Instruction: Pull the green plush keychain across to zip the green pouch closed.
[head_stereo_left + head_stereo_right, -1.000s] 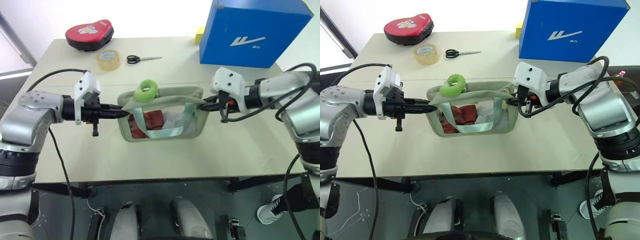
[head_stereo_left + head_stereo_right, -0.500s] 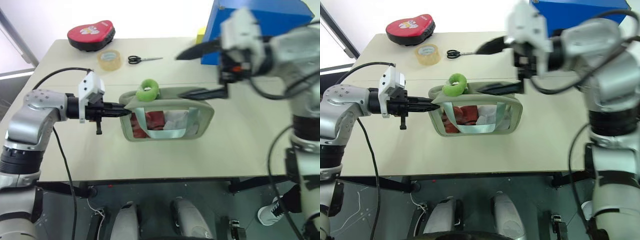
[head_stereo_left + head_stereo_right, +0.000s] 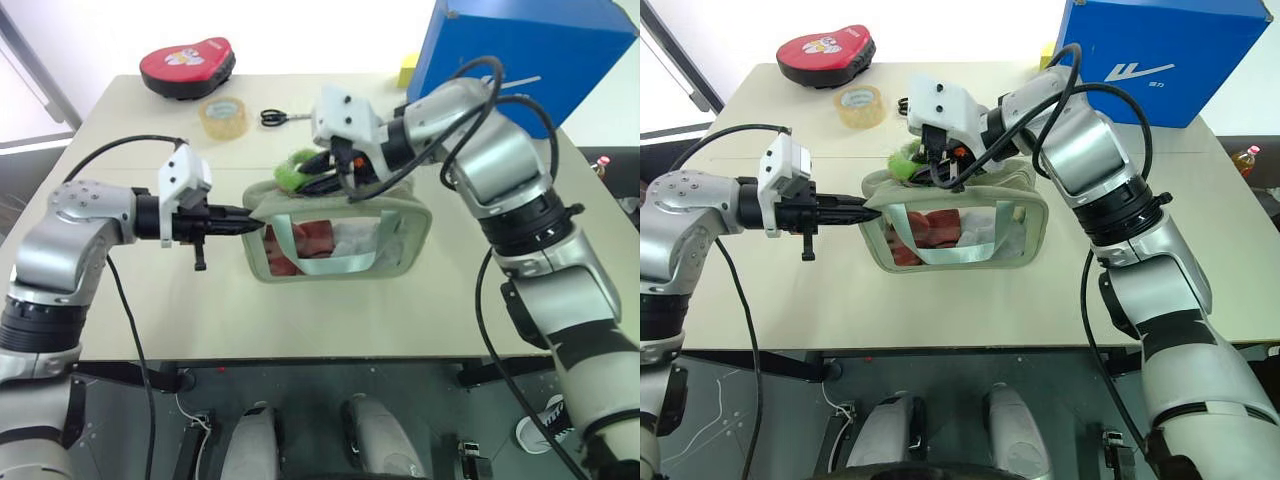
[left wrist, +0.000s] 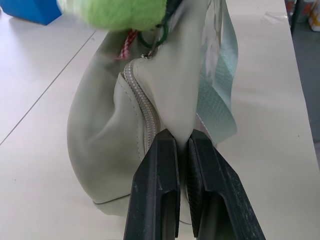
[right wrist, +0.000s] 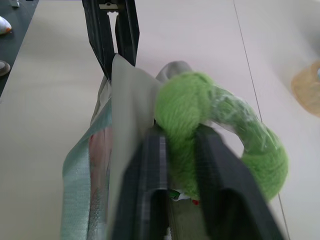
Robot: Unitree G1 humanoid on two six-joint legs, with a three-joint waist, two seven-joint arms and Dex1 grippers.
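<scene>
Both grippers on the pouch, one at each part

The green plush keychain (image 5: 220,135) sits at the left end of the green pouch (image 3: 340,235), mid-table, pinched between the right gripper (image 5: 180,150) fingers. The left gripper (image 4: 182,150) is clamped tight on the pouch's left end fabric beside the zipper (image 4: 142,110).

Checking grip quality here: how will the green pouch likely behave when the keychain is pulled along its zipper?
Probably floppy: the pouch folds where the left gripper pinches its end. Likely light, with thin fabric and a clear window, so it would probably slide or bunch without that pinch. The plush keychain squashes between the right gripper's fingers, so it may stretch before the zipper moves.
</scene>
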